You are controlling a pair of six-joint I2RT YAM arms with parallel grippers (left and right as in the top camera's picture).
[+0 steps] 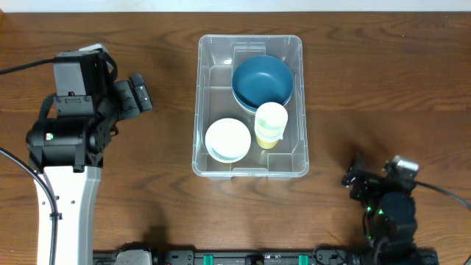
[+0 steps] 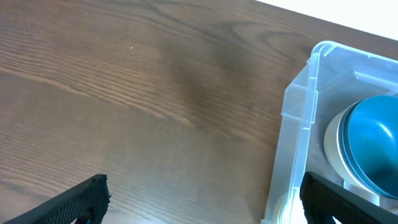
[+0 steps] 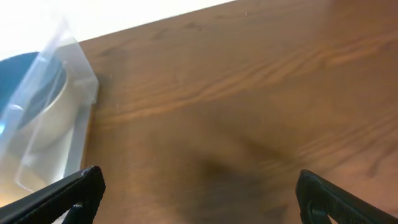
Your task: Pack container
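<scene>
The container, a large clear plastic bin, stands in the middle of the table. In it are a blue bowl nested on a white one, a small white bowl and a white cup stacked on a yellow cup. My left gripper is open and empty, left of the bin; its wrist view shows the bin wall and the blue bowl. My right gripper is open and empty, at the front right of the bin; its wrist view shows the bin corner.
Bare wooden tabletop surrounds the bin on all sides. The left arm's white link runs along the left side toward the front edge. A black rail lies along the front edge.
</scene>
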